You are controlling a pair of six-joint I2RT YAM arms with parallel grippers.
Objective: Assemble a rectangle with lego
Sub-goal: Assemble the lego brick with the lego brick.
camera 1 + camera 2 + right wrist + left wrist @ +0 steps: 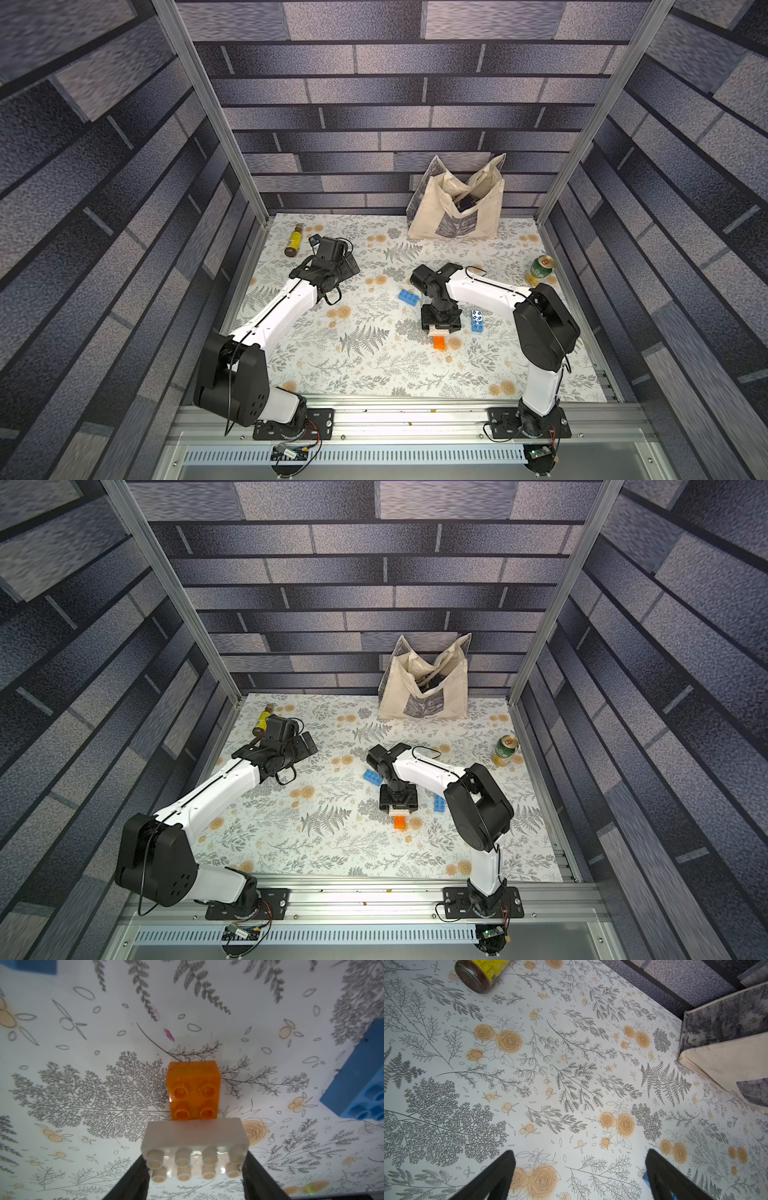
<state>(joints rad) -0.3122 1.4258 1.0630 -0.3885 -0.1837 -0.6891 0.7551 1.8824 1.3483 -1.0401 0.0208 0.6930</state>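
White brick clamped in right gripper, orange brick just ahead.
Long axis spanning the jaws, crosswise to approach; left gripper spread, empty, well apart.

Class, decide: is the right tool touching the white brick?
Touching. In the right wrist view the white brick sits clamped in the right tool, with a dark finger pressed against each end and no gap on either side.
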